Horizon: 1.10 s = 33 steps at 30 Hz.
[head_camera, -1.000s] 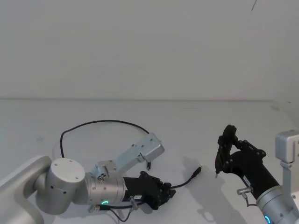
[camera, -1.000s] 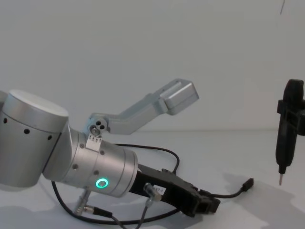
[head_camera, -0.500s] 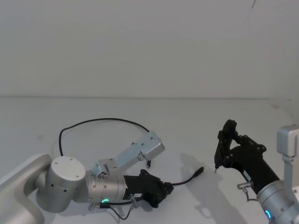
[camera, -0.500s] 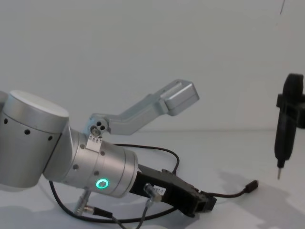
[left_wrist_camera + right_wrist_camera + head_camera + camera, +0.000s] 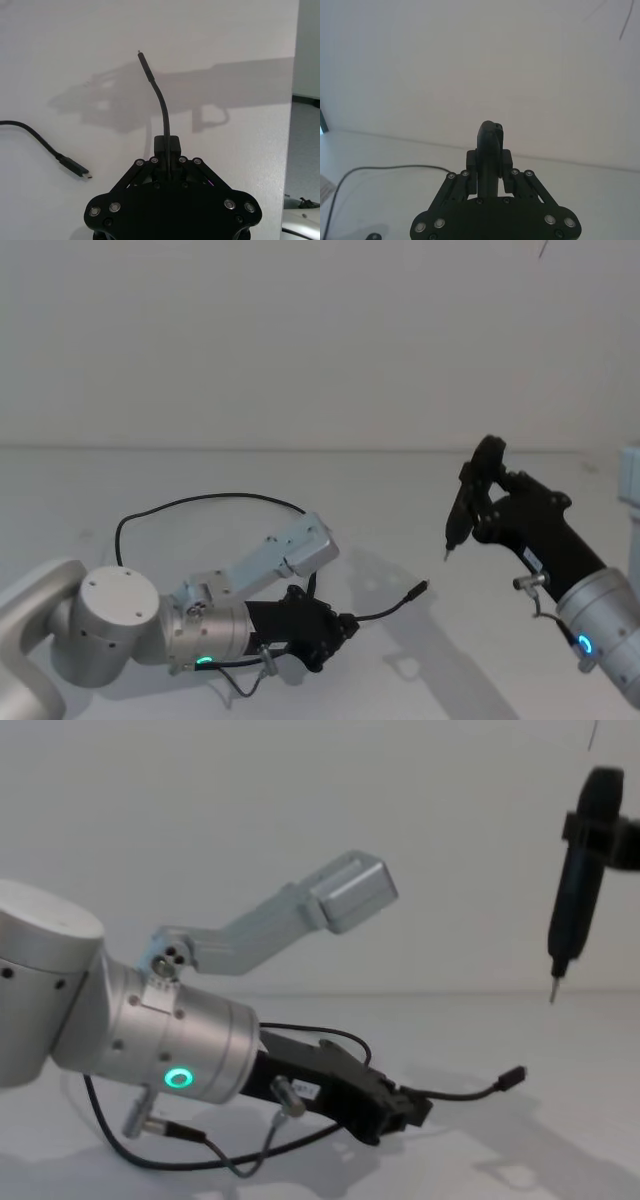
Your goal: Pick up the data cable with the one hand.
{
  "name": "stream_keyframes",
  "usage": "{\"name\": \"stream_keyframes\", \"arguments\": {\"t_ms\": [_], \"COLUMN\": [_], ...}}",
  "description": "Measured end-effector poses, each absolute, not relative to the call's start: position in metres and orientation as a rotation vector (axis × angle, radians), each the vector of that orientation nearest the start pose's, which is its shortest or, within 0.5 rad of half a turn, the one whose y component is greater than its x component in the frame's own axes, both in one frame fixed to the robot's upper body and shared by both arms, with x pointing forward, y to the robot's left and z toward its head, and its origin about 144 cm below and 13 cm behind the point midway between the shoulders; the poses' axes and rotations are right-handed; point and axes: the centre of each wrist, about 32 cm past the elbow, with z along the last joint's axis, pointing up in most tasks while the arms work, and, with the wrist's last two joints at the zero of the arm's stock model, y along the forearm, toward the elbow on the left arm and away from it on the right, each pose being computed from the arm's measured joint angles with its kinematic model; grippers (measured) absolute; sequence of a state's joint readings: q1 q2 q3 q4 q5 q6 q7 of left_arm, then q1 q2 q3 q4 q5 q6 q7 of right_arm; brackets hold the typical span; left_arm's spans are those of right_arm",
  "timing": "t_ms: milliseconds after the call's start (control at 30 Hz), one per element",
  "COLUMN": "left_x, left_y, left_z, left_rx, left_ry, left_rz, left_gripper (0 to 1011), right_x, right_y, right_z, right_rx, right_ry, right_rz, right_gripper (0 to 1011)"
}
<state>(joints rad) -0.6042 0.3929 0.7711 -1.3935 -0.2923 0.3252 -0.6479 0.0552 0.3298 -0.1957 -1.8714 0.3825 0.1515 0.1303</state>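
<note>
The data cable (image 5: 230, 497) is a thin black line looping over the white table behind my left arm. My left gripper (image 5: 343, 624) is shut on it near one end, low over the table. A short stub runs on from the fingers to a small plug (image 5: 421, 588) held off the surface. In the left wrist view the left gripper (image 5: 166, 146) clamps the cable (image 5: 161, 102), and the other plug (image 5: 76, 168) lies on the table. The chest view shows the left gripper (image 5: 412, 1108) and the free plug (image 5: 514, 1075). My right gripper (image 5: 490, 502) hangs high at the right.
The right gripper (image 5: 489, 161) is shut on a slim black pen-shaped tool (image 5: 461, 510), tip pointing down, also seen in the chest view as the tool (image 5: 572, 910). A grey wire with a silver plug (image 5: 148, 1125) dangles under my left wrist. A silver camera bracket (image 5: 340, 892) juts above it.
The left gripper has pulled back a little and lifted, taking the cable's end up with it. The right arm has risen and shifted left with the pen-shaped tool.
</note>
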Motion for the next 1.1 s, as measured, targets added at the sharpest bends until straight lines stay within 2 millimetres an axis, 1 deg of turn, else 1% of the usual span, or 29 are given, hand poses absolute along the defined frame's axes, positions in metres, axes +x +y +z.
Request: {"name": "stream_keyframes", "arguments": {"t_ms": [167, 400, 767, 1100], "left_x": [0.554, 0.552, 0.55, 0.549], "left_y": [0.164, 0.171, 0.175, 0.178], "left_z": [1.235, 1.241, 1.245, 1.247], "left_rx": [0.455, 0.448, 0.445, 0.444], "left_ry": [-0.09, -0.118, -0.136, -0.144], "left_rz": [0.389, 0.392, 0.395, 0.395], "left_gripper": [38, 38, 38, 38], "right_x": [0.459, 0.467, 0.481, 0.487], "right_y": [-0.233, -0.229, -0.222, -0.218], "right_z": [1.256, 1.263, 1.261, 1.257], "right_rx": [0.143, 0.15, 0.136, 0.119], "right_ry": [-0.058, -0.053, -0.034, -0.018], "right_rz": [-1.132, -1.13, -1.146, -1.152], "right_gripper": [279, 279, 279, 279]}}
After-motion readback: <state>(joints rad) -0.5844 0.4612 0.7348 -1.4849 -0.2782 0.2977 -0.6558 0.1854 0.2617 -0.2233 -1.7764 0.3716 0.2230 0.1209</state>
